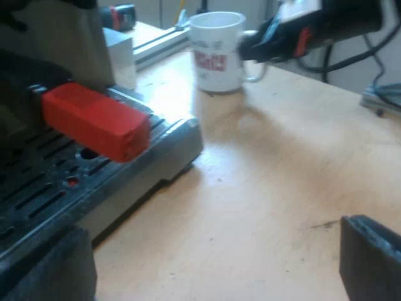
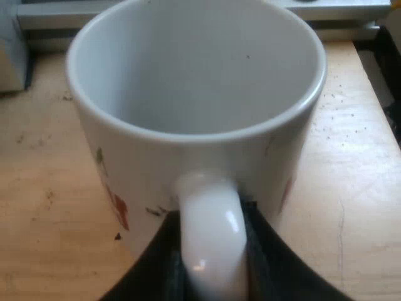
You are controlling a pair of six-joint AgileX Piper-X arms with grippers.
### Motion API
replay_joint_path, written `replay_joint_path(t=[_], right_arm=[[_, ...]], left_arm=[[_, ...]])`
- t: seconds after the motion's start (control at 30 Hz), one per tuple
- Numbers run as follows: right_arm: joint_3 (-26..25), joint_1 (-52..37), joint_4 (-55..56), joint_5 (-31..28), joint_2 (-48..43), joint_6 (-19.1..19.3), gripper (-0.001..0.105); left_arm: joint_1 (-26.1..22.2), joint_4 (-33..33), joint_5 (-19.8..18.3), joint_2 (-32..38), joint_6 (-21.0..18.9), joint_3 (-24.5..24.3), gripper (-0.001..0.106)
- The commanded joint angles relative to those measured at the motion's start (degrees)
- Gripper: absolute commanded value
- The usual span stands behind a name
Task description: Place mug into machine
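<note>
A white mug with red print stands upright on the wooden table, a short way beyond the machine's drip tray. My right gripper is at the mug's handle. Seen from the right wrist, the empty mug is close and its handle sits between the black fingers, so my right gripper is shut on it. The holder's red handle end sticks out over the slotted tray. My left gripper hangs open above the table beside the tray, with nothing between its fingers.
A silver block stands beside the machine. A metal rail runs past the mug, with a red and black tool beyond it. Bare wooden table lies between the mug and the drip tray.
</note>
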State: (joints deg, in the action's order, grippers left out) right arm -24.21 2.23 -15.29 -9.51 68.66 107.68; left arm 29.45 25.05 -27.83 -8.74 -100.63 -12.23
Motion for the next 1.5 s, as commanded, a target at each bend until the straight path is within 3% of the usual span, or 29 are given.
replay_joint_path(t=[0.03,0.27,0.47,0.67,0.8,1.13,1.2,1.5], right_arm=[[-0.17,-0.04,5.2,1.98,-6.81,1.06,0.0],[-0.07,-0.04,18.13,4.22,-22.8,1.83,0.0],[-0.07,0.87,29.58,7.24,-36.17,2.27,0.0],[-0.07,8.46,40.68,6.85,-48.53,1.4,0.0],[-0.07,14.81,43.62,5.9,-53.92,-1.86,0.0],[-0.19,32.83,44.24,-2.08,-55.38,-6.42,0.0],[-0.19,39.13,44.26,-7.35,-55.22,-7.37,0.0],[-0.19,51.82,36.3,-19.03,-47.38,-8.94,0.0]], left_arm=[[0.17,-1.29,3.16,-0.21,-0.87,-0.09,0.081],[0.17,-1.14,6.84,-0.21,-0.69,0.22,0.081],[0.17,-1.4,12.84,-0.21,-0.69,1.76,0.081],[0.17,-1.4,17.88,-0.21,-0.69,1.75,0.081],[0.17,-1.4,22.03,-0.21,-0.69,2.43,0.081],[0.17,-2.7,23.37,-0.28,-0.69,3.28,0.081],[0.17,-2.7,23.37,-0.28,-0.56,3.28,0.081],[0.17,-2.7,23.37,-0.28,0.27,3.28,0.081]])
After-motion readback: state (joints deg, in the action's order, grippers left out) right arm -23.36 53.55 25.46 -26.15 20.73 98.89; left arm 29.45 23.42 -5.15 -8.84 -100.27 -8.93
